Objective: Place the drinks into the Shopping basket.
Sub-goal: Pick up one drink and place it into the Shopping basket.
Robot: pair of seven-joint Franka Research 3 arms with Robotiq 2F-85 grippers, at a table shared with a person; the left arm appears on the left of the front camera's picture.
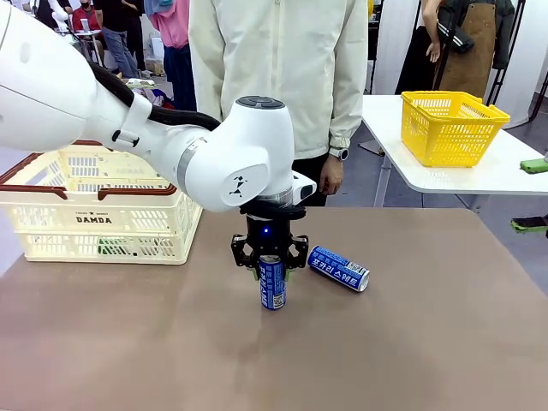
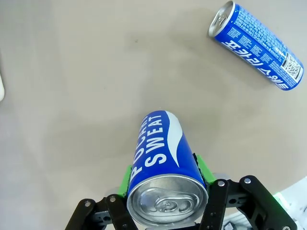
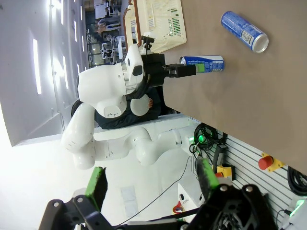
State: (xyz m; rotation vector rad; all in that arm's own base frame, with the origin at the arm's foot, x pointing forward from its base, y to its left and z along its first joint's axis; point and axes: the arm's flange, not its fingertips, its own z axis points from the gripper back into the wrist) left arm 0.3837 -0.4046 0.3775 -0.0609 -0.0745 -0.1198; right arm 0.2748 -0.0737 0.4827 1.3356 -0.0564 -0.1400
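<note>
The upright blue can [image 1: 272, 287] is stood near the middle of the brown counter [image 1: 428, 342]. It is clamped just below its silver top between the green pads of the left tool [image 1: 272, 271], which is set on it from above. The thin metal wall is judged stiff enough for a firm pinch yet easily dented, smooth and rather slippery, and weighty if full. The hold is best taken across the round body, as seen here. A second blue can [image 1: 339, 268] is laid on its side just beside it, liable to roll. The Shopping basket [image 1: 94, 220] is set well apart to the left. The right tool [image 3: 151, 184] is held wide and empty.
</note>
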